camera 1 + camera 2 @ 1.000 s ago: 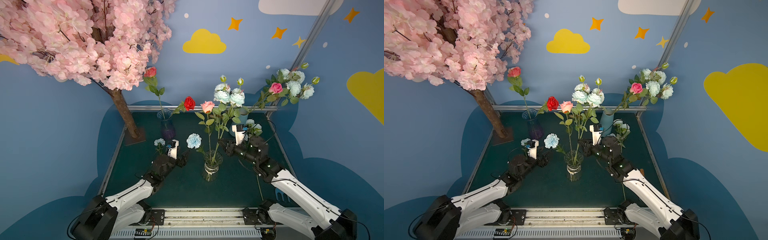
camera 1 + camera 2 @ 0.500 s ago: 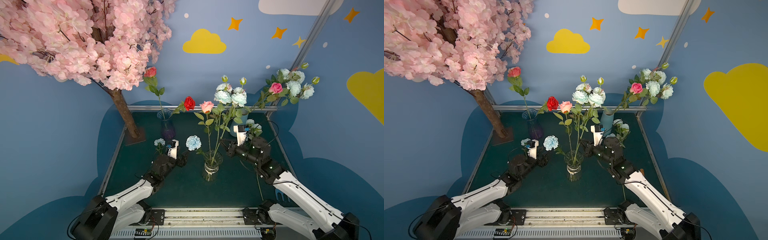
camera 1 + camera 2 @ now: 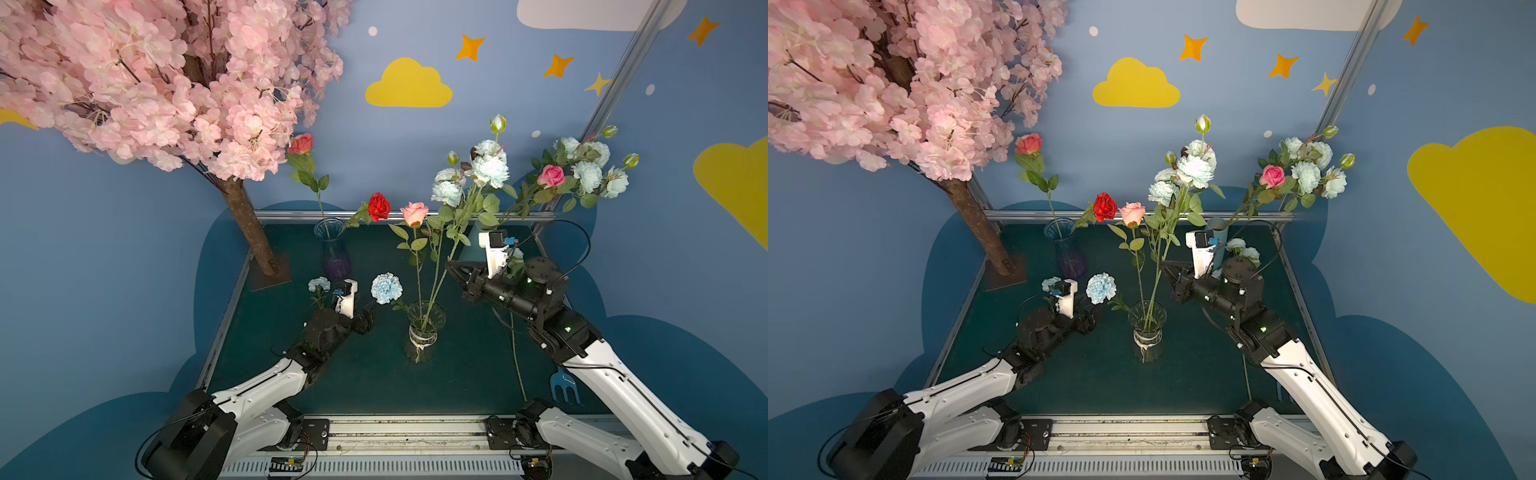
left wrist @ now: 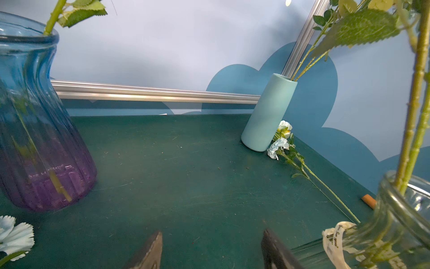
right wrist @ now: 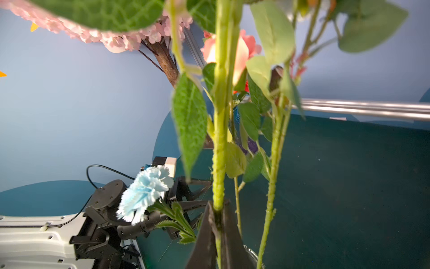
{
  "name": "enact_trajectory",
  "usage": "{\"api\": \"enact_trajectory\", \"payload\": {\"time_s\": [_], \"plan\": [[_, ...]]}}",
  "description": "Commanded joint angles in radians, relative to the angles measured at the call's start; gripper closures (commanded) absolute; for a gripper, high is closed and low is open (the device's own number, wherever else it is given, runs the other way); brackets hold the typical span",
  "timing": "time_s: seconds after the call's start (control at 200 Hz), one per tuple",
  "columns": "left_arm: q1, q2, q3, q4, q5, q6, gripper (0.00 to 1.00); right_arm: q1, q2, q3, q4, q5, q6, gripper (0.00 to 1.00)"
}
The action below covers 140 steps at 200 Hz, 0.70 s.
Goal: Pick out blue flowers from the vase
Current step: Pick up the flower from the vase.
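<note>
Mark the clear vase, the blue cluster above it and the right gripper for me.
clear vase (image 3: 424,332): a top view, on its glass wall.
blue cluster (image 3: 490,168): a top view, on the biggest bloom.
right gripper (image 5: 217,217): right wrist view, between the fingertips, shut on a green stem.

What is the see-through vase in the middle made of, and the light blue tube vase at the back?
The middle vase looks like clear glass: the stems show through it and its rim glints. The tube vase looks like matte ceramic, perhaps painted: opaque pale blue, smooth, without sharp reflections. Plastic cannot be ruled out.
</note>
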Motion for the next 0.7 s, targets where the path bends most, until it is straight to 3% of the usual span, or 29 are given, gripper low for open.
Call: {"api": "enact_trajectory", "payload": {"time_s": [0.0,0.696], "plan": [[0.006,0.007,0.0,0.019,-0.009,0.008,0.32,-0.005,-0.003,0.082,-0.079,-0.024,-0.049,1.0],[0.031,0.003,-0.005,0.007,-0.021,-0.014,0.32,-0.102,-0.03,0.384,-0.33,-0.063,-0.099,1.0]]}}
